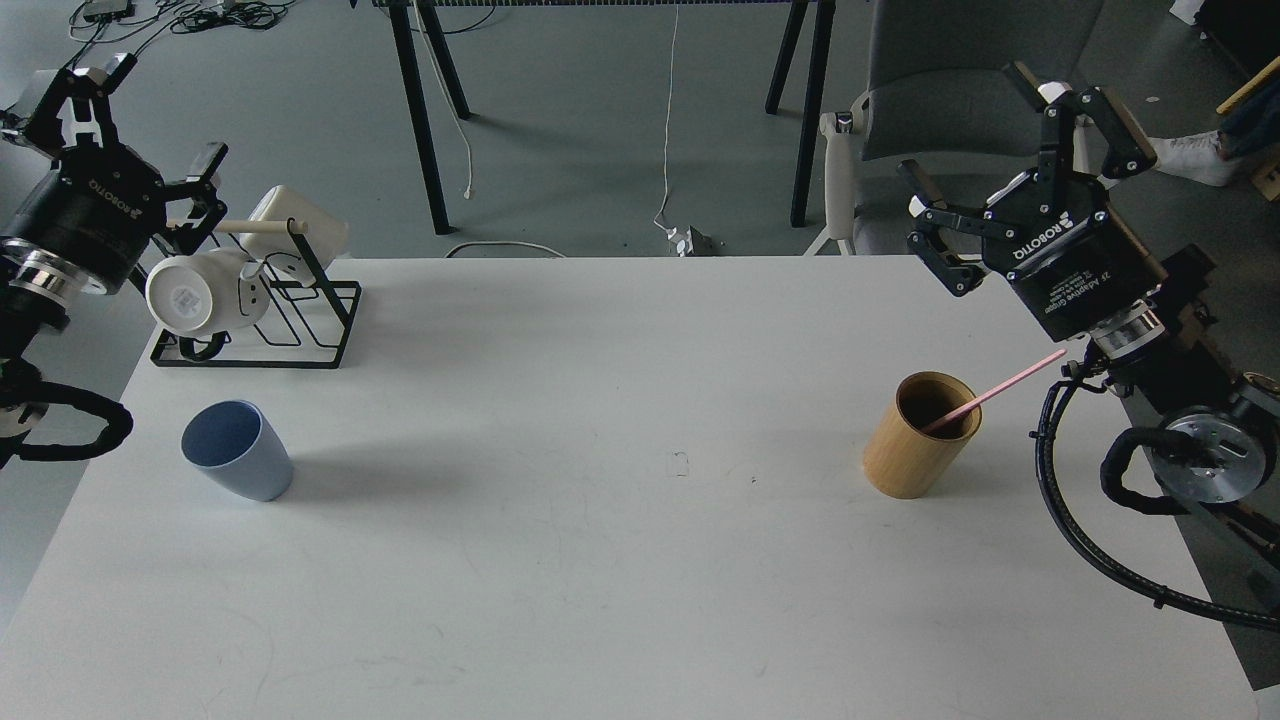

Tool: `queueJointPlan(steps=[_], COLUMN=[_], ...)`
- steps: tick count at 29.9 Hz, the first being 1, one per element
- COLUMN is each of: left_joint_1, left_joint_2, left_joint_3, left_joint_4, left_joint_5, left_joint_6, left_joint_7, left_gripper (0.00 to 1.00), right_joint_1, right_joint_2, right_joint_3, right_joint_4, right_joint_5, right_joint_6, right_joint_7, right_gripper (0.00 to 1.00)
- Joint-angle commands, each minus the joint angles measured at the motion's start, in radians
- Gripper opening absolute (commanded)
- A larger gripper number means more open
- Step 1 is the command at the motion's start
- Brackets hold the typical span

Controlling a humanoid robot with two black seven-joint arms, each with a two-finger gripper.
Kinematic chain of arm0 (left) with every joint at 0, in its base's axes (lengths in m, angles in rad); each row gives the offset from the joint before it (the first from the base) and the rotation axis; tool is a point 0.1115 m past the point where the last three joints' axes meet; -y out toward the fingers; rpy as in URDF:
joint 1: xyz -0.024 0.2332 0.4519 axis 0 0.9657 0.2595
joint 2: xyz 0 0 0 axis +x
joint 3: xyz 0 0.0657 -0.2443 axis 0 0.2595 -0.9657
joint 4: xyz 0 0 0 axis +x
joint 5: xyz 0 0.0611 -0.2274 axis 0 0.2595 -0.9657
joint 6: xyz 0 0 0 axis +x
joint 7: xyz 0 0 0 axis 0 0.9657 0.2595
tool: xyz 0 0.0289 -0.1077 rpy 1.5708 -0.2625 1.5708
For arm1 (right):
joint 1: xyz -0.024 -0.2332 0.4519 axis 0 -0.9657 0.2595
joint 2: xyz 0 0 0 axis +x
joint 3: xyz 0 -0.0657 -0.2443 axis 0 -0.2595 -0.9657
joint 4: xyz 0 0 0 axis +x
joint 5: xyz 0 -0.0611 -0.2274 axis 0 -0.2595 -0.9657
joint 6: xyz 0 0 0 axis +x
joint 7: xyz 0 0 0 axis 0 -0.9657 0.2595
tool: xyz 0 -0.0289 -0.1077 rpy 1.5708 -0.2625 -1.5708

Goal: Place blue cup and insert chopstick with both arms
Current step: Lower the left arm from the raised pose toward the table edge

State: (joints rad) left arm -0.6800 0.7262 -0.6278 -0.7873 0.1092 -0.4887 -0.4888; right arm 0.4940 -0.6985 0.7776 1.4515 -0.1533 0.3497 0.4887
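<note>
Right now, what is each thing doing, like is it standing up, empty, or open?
blue cup: upright on the table, empty, nothing touching it.
chopstick: leaning in the wooden holder, top end sticking out to the right.
wooden holder: upright, holding the chopstick.
white mugs: hanging sideways on the black rack.
left gripper: open, empty, raised beside the rack.
right gripper: open, empty, raised above the table's far right.

On the white worktop stand one small pale-blue plastic cup, one tan wooden cylinder holding one thin pink chopstick, and one black wire rack carrying two white mugs, one nearer and one behind.
</note>
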Motion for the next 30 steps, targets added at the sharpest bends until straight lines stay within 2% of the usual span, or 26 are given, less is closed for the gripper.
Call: queueJointPlan(steps=[1, 3, 7, 10, 13, 16, 21, 25, 30], left_joint_1=[-0.039, -0.082, -0.159, -0.231, -0.24, -0.242, -0.234, -0.221, -0.216], left_joint_2=[-0.068, -0.091, -0.059, 0.013, 0.142, 0.269, 0.396, 0.453, 0.478], left_joint_3=[-0.012, -0.018, -0.049, -0.029, -0.01, -0.009, -0.007, 0.008, 0.12], left_joint_4=[0.029, 0.033, 0.013, -0.006, -0.055, -0.125, -0.193, -0.26, -0.331], left_joint_5=[0.012, 0.014, 0.01, 0.029, 0.128, 0.343, 0.754, 1.004, 1.3], left_joint_6=[0.0, 0.0, 0.0, 0.0, 0.0, 0.0, 0.0, 0.0, 0.0], left_joint_7=[0.0, 0.0, 0.0, 0.0, 0.0, 0.0, 0.0, 0.0, 0.0], left_gripper=[0.99, 0.99, 0.99, 0.99, 0.99, 0.99, 0.99, 0.99, 0.99], right_joint_1=[-0.006, -0.011, -0.014, -0.012, -0.012, -0.014, -0.025, -0.034, -0.048], right_joint_2=[-0.002, -0.002, -0.001, -0.002, -0.006, -0.013, -0.018, -0.016, -0.018], right_joint_3=[0.0, 0.009, 0.011, 0.019, 0.026, 0.028, 0.028, 0.028, 0.029], right_joint_4=[0.001, 0.003, 0.0, -0.002, -0.006, -0.011, -0.028, -0.043, -0.054], right_joint_5=[-0.002, 0.0, -0.002, -0.003, -0.003, -0.005, -0.006, -0.006, -0.006], right_joint_6=[0.002, 0.003, 0.005, 0.005, 0.006, 0.008, 0.009, 0.009, 0.011], right_joint_7=[0.0, 0.0, 0.0, 0.0, 0.0, 0.0, 0.0, 0.0, 0.0], right_gripper=[0.96, 0.96, 0.96, 0.96, 0.96, 0.96, 0.96, 0.96, 0.96])
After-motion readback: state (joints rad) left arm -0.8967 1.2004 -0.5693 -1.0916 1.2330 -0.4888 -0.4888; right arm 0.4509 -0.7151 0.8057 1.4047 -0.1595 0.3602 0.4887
